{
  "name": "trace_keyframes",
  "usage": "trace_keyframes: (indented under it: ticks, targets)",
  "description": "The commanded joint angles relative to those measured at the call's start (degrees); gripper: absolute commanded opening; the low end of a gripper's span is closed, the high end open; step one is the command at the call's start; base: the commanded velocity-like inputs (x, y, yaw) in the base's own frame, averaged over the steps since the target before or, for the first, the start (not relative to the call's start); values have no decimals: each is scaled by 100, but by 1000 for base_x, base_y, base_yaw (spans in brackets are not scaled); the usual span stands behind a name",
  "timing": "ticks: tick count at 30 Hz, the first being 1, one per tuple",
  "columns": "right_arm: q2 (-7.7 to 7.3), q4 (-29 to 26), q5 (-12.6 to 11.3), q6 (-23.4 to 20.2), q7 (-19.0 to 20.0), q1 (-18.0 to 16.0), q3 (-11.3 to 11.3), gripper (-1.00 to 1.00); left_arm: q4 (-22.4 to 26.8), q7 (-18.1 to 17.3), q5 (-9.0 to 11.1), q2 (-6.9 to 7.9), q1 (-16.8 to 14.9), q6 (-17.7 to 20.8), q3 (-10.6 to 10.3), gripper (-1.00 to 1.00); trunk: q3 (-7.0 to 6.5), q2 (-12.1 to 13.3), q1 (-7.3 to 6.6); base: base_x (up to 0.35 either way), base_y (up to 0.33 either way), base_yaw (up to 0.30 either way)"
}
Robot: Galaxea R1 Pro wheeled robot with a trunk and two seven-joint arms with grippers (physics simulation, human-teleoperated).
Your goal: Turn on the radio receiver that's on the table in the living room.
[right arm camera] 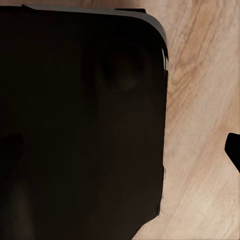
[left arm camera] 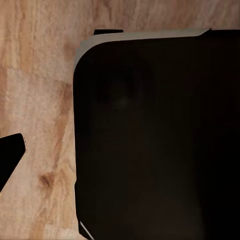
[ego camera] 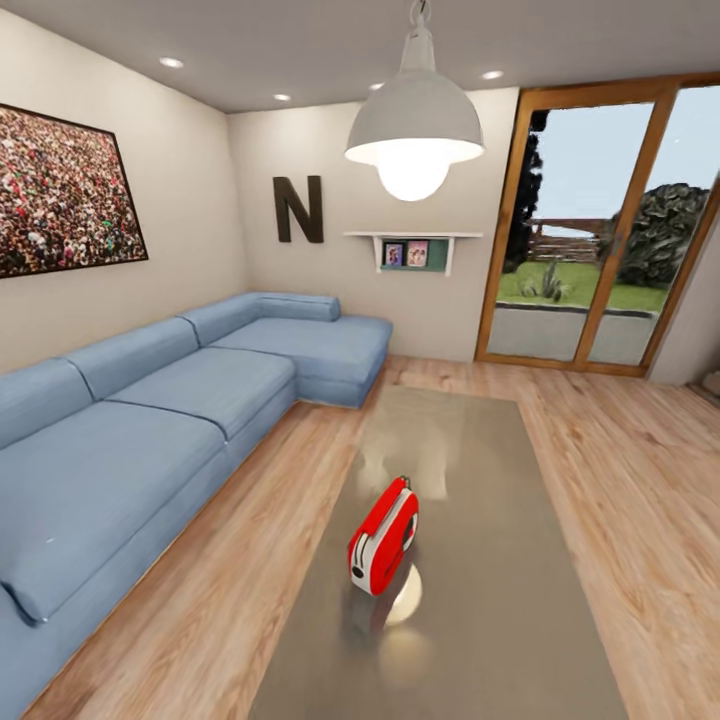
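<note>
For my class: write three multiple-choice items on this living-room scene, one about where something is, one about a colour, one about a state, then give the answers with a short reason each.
1. Where is the radio receiver?
A. on the sofa
B. on the table
C. on the wall shelf

2. What colour is the sofa?
A. blue
B. green
C. brown

3. What state is the pendant lamp in?
A. switched off
B. lying on the floor
C. lit

Answers:
1 B, the red receiver stands on the grey glossy top of the table.
2 A, its cushions are light blue throughout.
3 C, its bulb glows white and its glare reflects off the tabletop.
</note>
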State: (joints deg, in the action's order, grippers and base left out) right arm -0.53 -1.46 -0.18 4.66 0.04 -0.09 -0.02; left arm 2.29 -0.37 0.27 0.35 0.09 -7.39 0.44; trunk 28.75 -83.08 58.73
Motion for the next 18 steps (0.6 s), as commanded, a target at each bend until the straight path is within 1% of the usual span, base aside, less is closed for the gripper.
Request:
trace_keyframes:
  ticks: [1, 5, 11, 14, 18]
  targets:
    - [0, -1, 0, 0, -2, 0, -1, 100, 0, 0, 0, 0, 0, 0, 0, 100, 0, 0, 0, 210, 184, -1]
    - [0, 0, 0, 0, -2, 0, -1, 100, 0, 2, 0, 0, 0, 0, 0, 100, 0, 0, 0, 137, 122, 0]
    - [0, 0, 0, 5, -9, 0, 9, 100, 0, 10, 4, 0, 0, -7, 0, 100, 0, 0, 0, 18, 16, -4]
    - [0, 2, -4, 7, -11, 0, 0, 100, 0, 10, 7, 0, -3, -7, 0, 100, 0, 0, 0, 2, 1, -122]
    - [0, 2, -15, 7, -8, 0, -7, 100, 0, 11, 8, 0, 0, -4, 0, 100, 0, 0, 0, 0, 0, -239]
